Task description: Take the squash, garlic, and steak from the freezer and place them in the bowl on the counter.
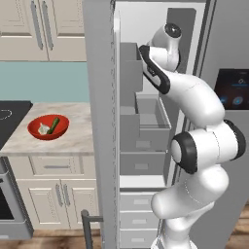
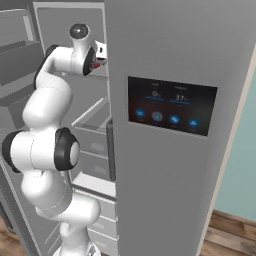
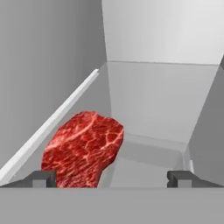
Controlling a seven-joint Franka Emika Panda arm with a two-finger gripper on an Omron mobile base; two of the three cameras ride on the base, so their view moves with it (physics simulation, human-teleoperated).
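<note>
A close look along the pincer (image 3: 112, 179) into a grey freezer (image 3: 148, 100) compartment. The two dark fingertips (image 3: 43, 178) rise at the bottom, set wide apart, with nothing held between them. A steak (image 3: 83, 151), deep red with pale marbling, lies on the compartment floor at the lower left, just beyond the left fingertip and partly behind it. To the steak's left, a pale edge strip runs diagonally from the near left corner toward the far wall. Smooth grey walls close in on the left and right, and a lighter back panel stands at the far end.
</note>
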